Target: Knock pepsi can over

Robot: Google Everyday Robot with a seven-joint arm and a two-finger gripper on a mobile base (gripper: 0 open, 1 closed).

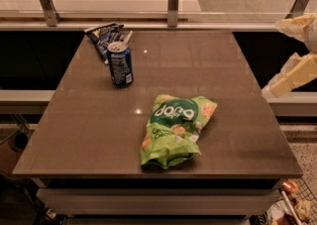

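Note:
The pepsi can (120, 63) stands upright on the brown table (89, 135), at the back left. It is dark blue with a silver top. My gripper (275, 58) hangs at the far right edge of the view, beyond the table's right side and far from the can. Its two cream fingers (296, 74) are spread apart with nothing between them.
A flat dark blue snack bag (105, 35) lies just behind the can at the back left corner. A large green chip bag (174, 127) lies in the middle front of the table. A railing with metal posts (173, 2) runs behind the table.

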